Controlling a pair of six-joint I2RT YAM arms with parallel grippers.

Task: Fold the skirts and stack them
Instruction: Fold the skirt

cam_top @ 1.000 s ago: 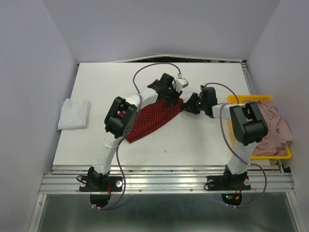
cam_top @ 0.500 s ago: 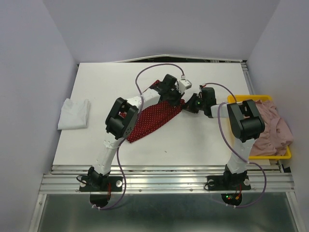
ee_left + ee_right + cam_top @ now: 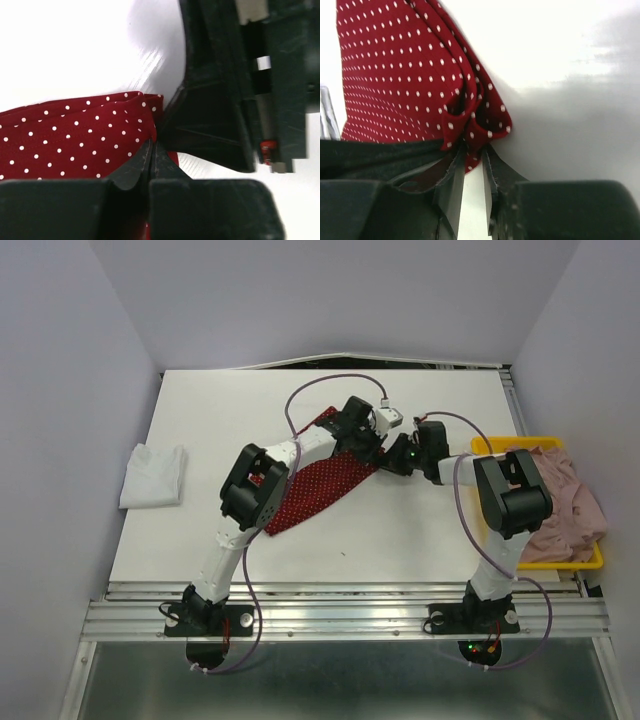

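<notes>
Left tool [image 3: 152,146] clenched on the edge of the dark red cloth skirt with white polka dots [image 3: 318,488]. Right tool [image 3: 472,161] nearly closed, pinching a bunched corner of the same skirt. Both tools meet at its 1 o'clock end, mid-bench.

Dusty pink ruffled cloth skirt [image 3: 565,502] heaped in the yellow plastic tray [image 3: 575,562] at the 3 o'clock edge of the white bench [image 3: 220,410]. Folded white cloth [image 3: 152,475] at 9 o'clock. Open bench surface toward 12 and 6 o'clock.
</notes>
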